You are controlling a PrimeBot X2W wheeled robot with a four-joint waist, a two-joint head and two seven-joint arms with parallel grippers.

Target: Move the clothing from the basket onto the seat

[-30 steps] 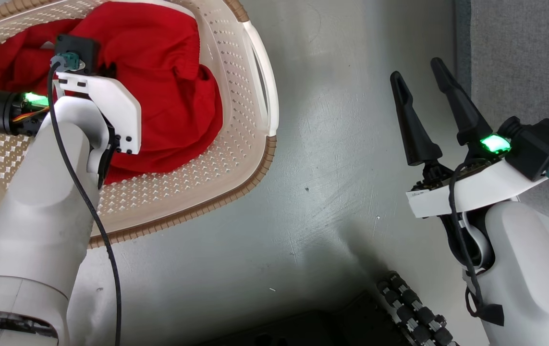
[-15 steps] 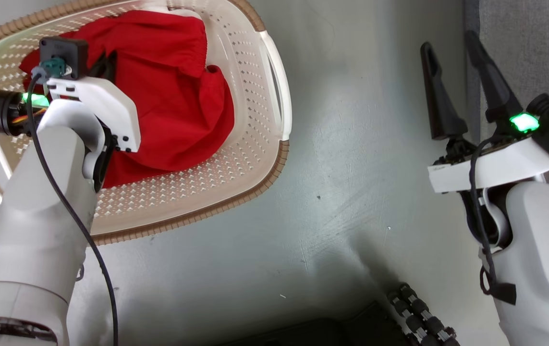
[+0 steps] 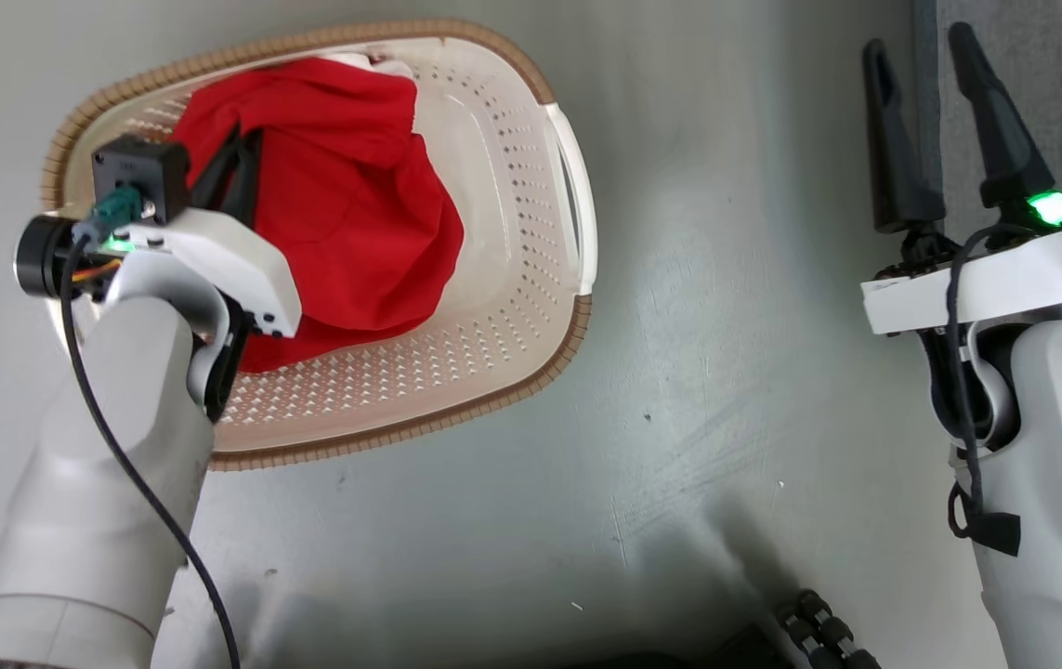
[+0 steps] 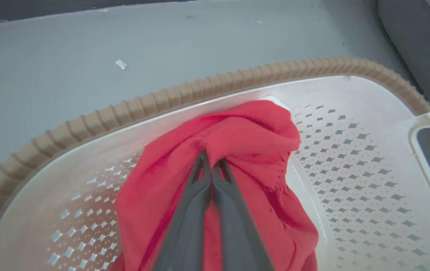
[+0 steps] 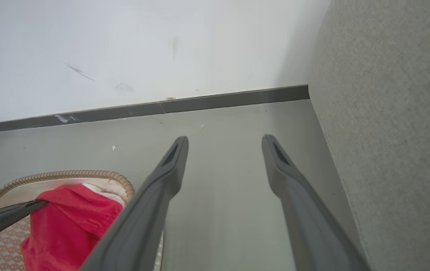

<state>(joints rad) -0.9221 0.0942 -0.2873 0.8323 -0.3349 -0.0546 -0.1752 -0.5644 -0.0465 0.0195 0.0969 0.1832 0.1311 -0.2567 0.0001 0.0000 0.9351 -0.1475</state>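
Left arm: the pale forearm is rising from the lower left of the head view and bending at the wrist above the basket (image 3: 512, 279); the left gripper (image 4: 211, 160) is pointing down into the basket; its jaws are pressing together on a raised fold of the clothing (image 4: 245, 128), and the cloth is bunching around the tips.

Clothing: the red garment is lying inside the basket, heaped toward its left and far side and draping down from the pinched fold; a little white is showing at its far edge.

Basket: it is sitting on the grey floor (image 3: 726, 325), well apart from the seat (image 5: 395, 131); its perforated right wall is lying bare; one white handle is facing right.

Right arm: the forearm is standing upright at the right edge of the head view; the right gripper (image 5: 225, 139) is pointing up that view with its jaws apart and gripping nothing; it is hanging over the floor just beside the seat's edge.

Seat: grey woven fabric is running along the right side.

Background: a white wall (image 5: 124, 49) is meeting the floor at a dark baseboard (image 5: 199, 103).
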